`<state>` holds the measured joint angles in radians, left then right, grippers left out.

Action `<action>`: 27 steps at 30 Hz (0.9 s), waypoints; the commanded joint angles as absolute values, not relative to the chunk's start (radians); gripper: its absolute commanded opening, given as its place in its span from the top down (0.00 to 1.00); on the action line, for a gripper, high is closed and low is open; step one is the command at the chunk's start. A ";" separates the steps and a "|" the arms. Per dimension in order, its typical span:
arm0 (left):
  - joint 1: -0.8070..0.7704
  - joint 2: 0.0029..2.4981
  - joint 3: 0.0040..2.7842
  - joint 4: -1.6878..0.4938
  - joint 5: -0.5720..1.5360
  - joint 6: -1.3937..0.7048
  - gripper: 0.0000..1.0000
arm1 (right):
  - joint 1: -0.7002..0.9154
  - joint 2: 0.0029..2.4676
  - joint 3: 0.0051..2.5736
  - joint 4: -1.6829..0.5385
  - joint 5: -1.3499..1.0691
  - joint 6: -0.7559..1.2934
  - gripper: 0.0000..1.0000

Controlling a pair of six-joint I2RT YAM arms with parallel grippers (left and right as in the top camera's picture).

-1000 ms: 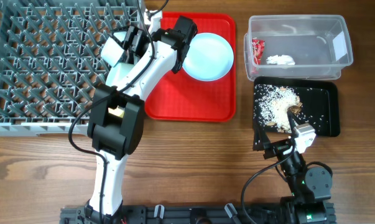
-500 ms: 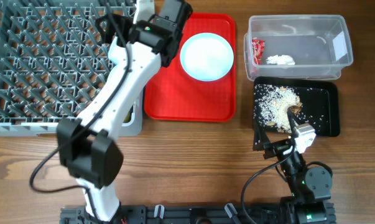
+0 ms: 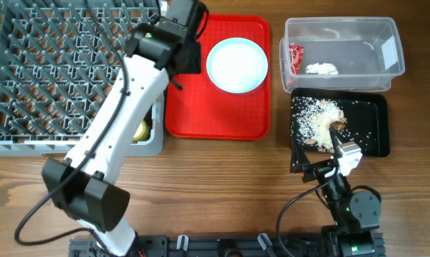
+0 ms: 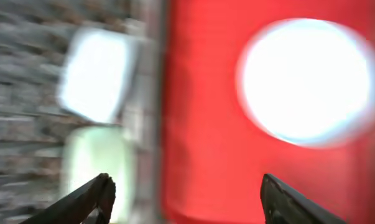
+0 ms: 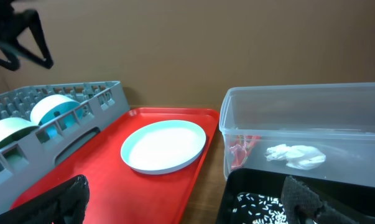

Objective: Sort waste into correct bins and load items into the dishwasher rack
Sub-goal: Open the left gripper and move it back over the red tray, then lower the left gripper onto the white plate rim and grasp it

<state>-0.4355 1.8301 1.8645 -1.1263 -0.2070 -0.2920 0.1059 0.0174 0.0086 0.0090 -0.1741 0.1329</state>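
L claw [image 4: 185, 183]: jaws spread wide, nothing btwn them; hovers over far-left corner of red tray [image 3: 200, 114], right beside the rack edge. View's motion-blurred.
Plate [image 3: 237, 65]: lies flat on far-right part of red tray. Only dish seen outside the rack, so prob the next pick.
Rack [image 3: 58, 71]: left of tray; bowls [image 5: 50, 107] stand on edge at its right side, likely to drain.
Clear tub [image 3: 357, 50]: far right; red wrapper [image 3: 294, 58] + tissue [image 3: 321, 68] inside, i.e. dry waste.
Black tray [image 3: 371, 132]: just near of tub; rice + brown scraps [image 3: 320, 118] on it, i.e. food waste.
R claw [image 5: 184, 199]: wide, empty, parked high at black tray's near edge, clear of L arm.
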 commanded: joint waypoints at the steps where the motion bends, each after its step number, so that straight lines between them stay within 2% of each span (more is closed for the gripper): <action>1: -0.459 1.831 1.864 -1.120 0.063 -0.362 0.24 | 0.104 0.007 0.005 0.012 -0.153 0.123 0.00; 8: -0.485 1.937 1.864 -1.090 -0.002 -0.516 0.28 | 0.104 0.007 0.005 0.012 -0.153 0.123 0.00; 12: -0.484 2.043 1.864 -1.015 -0.025 -0.529 0.36 | 0.104 0.007 0.005 0.012 -0.153 0.124 0.00; 17: -0.498 2.130 1.864 -0.985 -0.080 -0.527 0.37 | 0.104 0.007 0.005 0.012 -0.153 0.124 0.00; 27: -0.675 2.180 1.864 -0.864 -0.062 -0.117 0.33 | 0.104 0.007 0.005 0.012 -0.153 0.123 0.00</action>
